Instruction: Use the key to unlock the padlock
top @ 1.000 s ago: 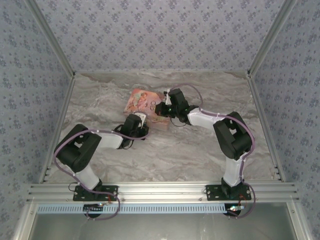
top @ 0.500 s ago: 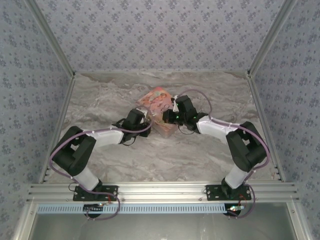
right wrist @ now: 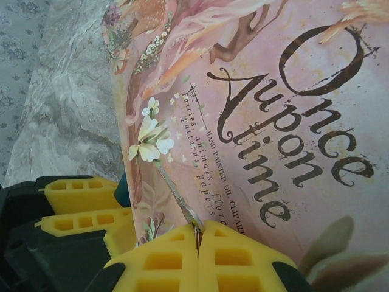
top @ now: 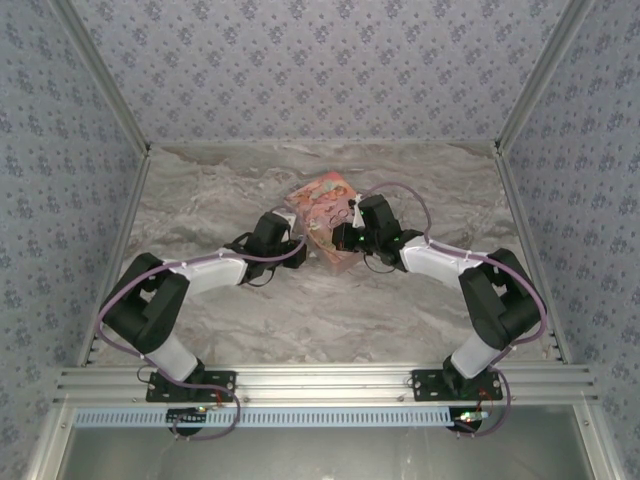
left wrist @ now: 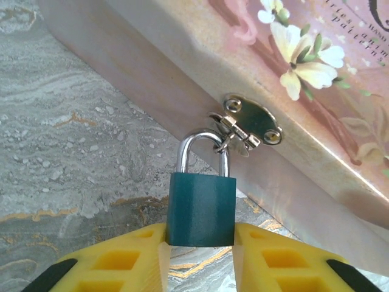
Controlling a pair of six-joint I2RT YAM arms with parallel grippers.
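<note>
Gripping the padlock (left wrist: 201, 208) by the lower flanks of its teal body, the left gripper (left wrist: 200, 243) has its yellow fingers clamped on it from 9 and 3 o'clock. The silvery shackle (left wrist: 182, 152) rises toward 12 o'clock and loops through the hasp (left wrist: 250, 123) on the pink box (left wrist: 316, 79). The right gripper (right wrist: 197, 234) has its fingers pressed together on the key (right wrist: 175, 191). The key's thin shaft points toward 11 o'clock across the box lid, with the padlock off at its 9 o'clock.
</note>
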